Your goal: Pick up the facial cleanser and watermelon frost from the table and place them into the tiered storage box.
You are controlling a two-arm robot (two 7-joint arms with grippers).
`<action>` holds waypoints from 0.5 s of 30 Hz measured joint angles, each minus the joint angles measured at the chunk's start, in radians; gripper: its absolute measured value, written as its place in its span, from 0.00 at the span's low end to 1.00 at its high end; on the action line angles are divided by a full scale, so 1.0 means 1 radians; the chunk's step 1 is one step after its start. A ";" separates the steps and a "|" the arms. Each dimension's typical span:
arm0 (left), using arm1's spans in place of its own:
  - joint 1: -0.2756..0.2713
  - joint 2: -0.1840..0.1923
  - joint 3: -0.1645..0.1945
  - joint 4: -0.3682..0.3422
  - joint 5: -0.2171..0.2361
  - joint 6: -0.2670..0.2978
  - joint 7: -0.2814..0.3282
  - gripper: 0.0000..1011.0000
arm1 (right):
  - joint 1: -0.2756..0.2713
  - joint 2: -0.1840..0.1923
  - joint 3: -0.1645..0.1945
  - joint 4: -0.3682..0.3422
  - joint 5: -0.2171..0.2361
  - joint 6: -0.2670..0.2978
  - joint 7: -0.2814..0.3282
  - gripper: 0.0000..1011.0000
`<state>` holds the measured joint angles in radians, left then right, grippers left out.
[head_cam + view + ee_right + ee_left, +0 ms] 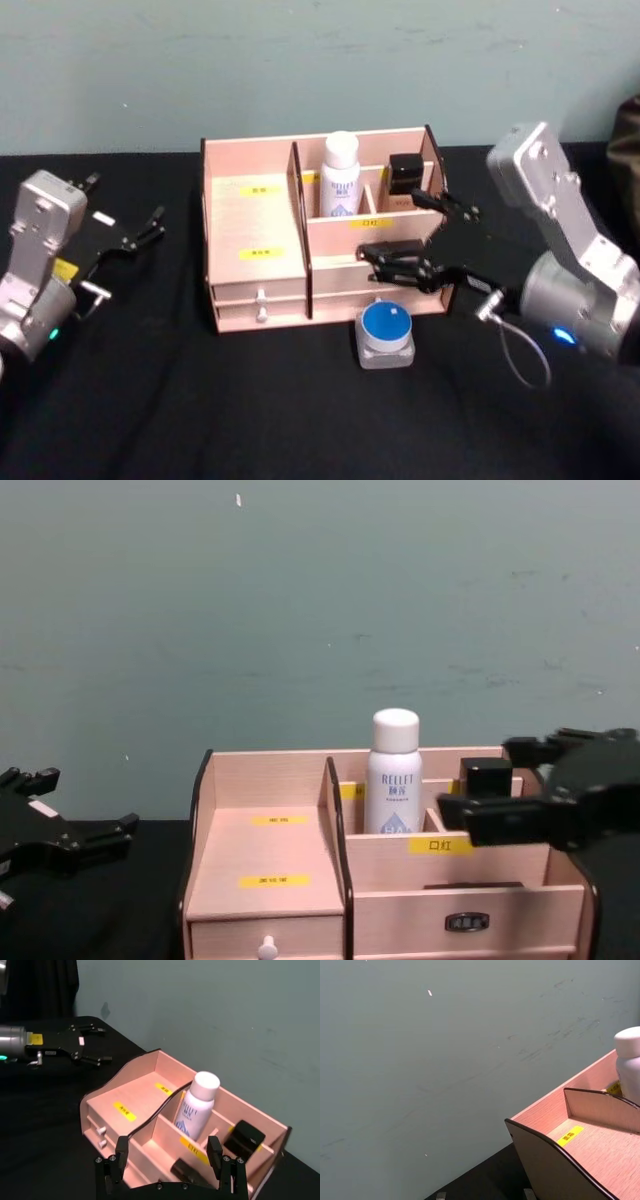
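Note:
The facial cleanser, a white bottle with a white cap, stands upright in a back compartment of the tiered storage box. My right gripper hangs open over the box's lower right tier. Under its spread fingers a small dark item lies in that tier; it looks like the watermelon frost, but I cannot tell for sure. My left gripper rests open above the table, left of the box and apart from it.
A beige bottle with a black cap sits in the back right compartment. A grey jar with a blue lid stands on the black table just in front of the box's drawers. A pale green wall rises behind.

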<state>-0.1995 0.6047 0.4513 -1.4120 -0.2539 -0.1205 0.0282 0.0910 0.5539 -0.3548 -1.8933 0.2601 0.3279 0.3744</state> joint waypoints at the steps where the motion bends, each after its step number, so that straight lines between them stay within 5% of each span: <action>1: 0.000 0.000 0.000 0.000 0.000 0.000 0.000 0.99 | -0.013 0.006 0.006 -0.012 0.001 0.002 -0.002 0.99; 15: 0.000 0.000 0.000 0.000 0.000 0.000 0.000 0.99 | -0.266 0.063 0.083 -0.128 0.009 -0.001 -0.048 0.99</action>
<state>-0.1995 0.6047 0.4514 -1.4120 -0.2539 -0.1205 0.0282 -0.1749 0.6168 -0.2718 -2.0216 0.2694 0.3268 0.3261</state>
